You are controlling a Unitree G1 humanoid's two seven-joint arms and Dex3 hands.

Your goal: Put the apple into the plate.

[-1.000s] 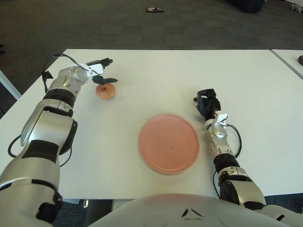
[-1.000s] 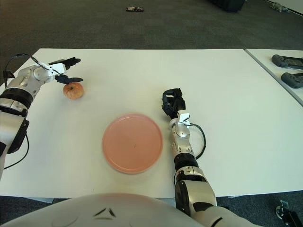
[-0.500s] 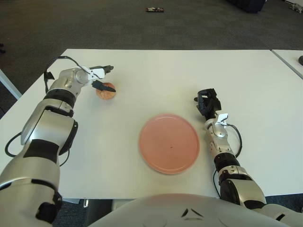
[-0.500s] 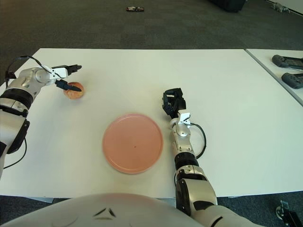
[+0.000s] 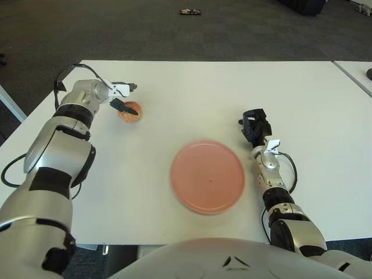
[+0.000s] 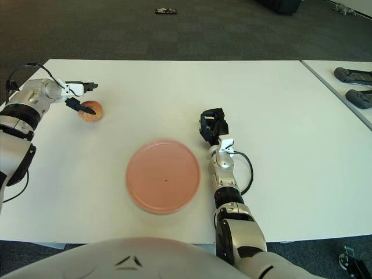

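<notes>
The apple lies on the white table at the far left. My left hand is right at it with its fingers spread. One dark finger lies against the apple's left side and another points right, above and behind it. The hand does not close on the apple. The round pink plate lies empty at the middle front, well to the right of the apple. My right hand is held above the table, beyond and to the right of the plate, with its fingers curled and holding nothing.
A second white table at the right holds two dark controllers. A small dark object lies on the carpet beyond the table. The table's left edge runs close behind my left arm.
My left hand has come down from just above the apple to its left side, and one finger now lies against it. The apple, plate and right hand have not moved.
</notes>
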